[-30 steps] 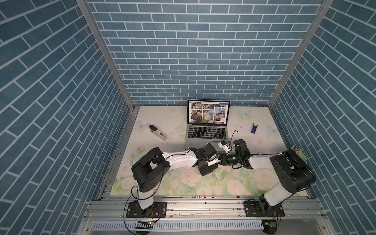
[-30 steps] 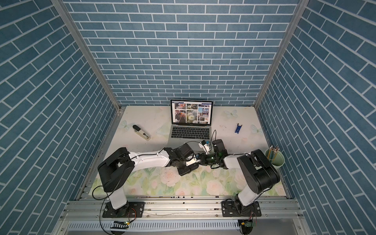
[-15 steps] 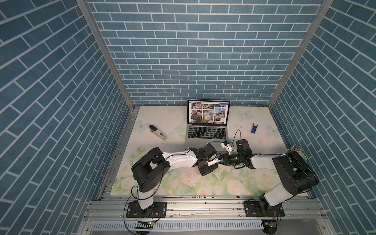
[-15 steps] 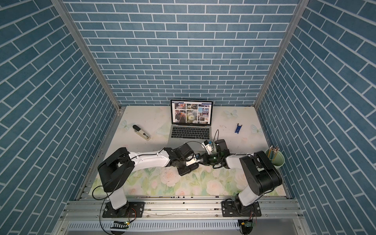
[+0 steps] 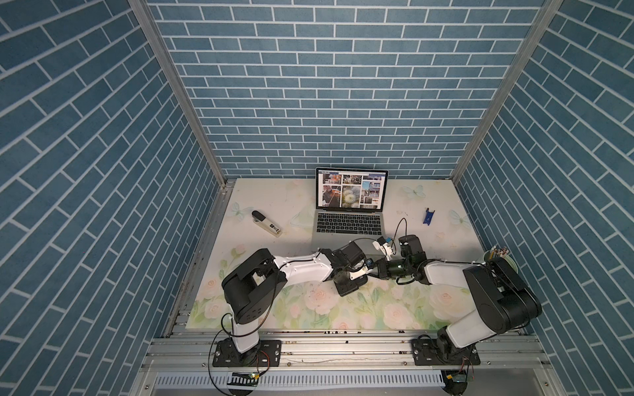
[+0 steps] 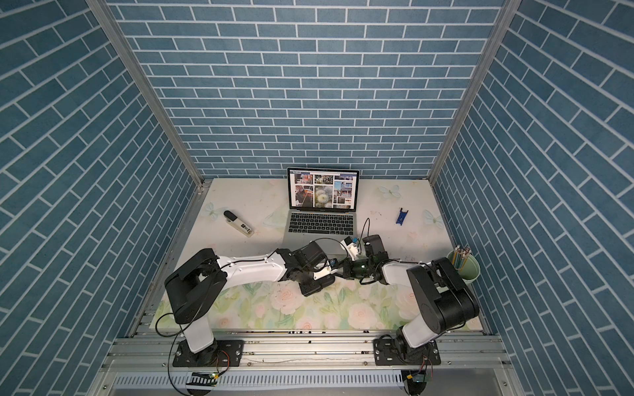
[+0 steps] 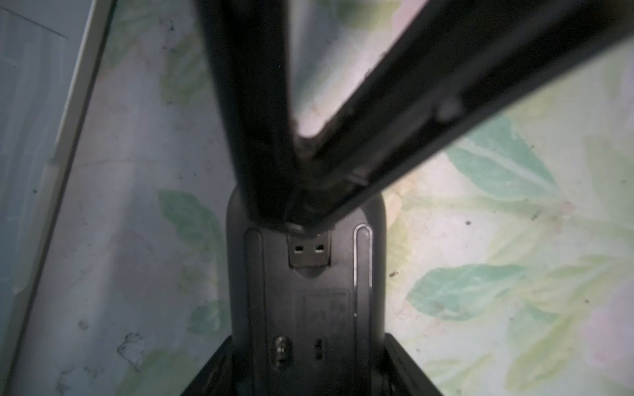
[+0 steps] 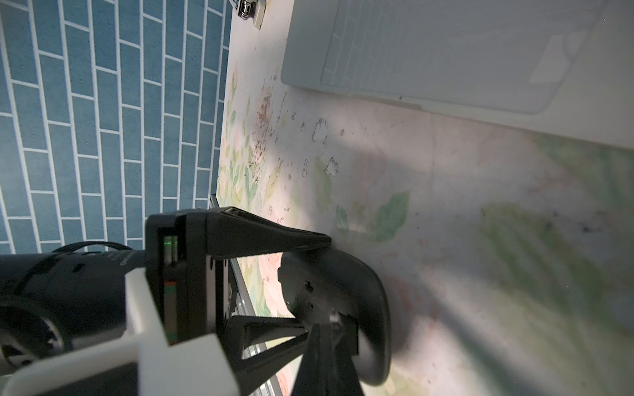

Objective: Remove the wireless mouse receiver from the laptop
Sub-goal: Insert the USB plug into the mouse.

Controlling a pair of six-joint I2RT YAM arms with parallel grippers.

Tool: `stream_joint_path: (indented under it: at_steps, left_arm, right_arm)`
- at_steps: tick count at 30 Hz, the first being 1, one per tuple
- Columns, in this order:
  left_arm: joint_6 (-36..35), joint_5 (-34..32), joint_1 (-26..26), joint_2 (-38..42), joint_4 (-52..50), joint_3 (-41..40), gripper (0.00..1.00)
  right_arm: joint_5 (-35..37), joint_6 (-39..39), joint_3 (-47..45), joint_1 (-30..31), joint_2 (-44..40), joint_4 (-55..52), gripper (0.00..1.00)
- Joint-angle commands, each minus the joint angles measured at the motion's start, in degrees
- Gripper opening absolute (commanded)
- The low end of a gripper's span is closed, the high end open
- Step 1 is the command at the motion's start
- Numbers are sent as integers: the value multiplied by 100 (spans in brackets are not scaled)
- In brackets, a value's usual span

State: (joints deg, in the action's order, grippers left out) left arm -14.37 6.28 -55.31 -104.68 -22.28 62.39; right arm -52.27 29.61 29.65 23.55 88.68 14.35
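Clearly the wireless mouse receiver is out of the laptop, which stands open at the middle of the surface's back edge. The stub lies in the recess on the underside of the black mouse, with its metal plug showing. The right gripper is pinched tight on the stub's black head, its two fingers meeting in a narrow V. The left gripper is clamped across the sides of the mouse, holding it off the surface with the underside turned toward its own wrist camera.

The main risk, I judge, is the thin hold. Only the head is pinched, so a slight twist or a push off the recess's line could flick the stub loose onto the flowered surface, where so small a thing would be hard to pick up. Letting go before the plug is seated would do the same. A hard shove could also slide the smooth, curved mouse in the left fingers.

Both arms lie low and stretched out from the front corners, forearms nearly level. Their wrists meet near the middle of the surface, just in front of the laptop's right front corner. The right wrist looks rolled onto its side.
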Motion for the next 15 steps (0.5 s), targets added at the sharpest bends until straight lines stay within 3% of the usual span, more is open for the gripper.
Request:
stream_joint_path:
  at_steps: [1,15]
  left_arm:
    - [-75,-211,-26,-254,-392,-210,54]
    - [-57,-224,-32,-322,-391,-192,54]
  right_arm:
    - [103,-387,119,-15,-150,-420,7]
    - [305,-623,285,-13,86,-662,18]
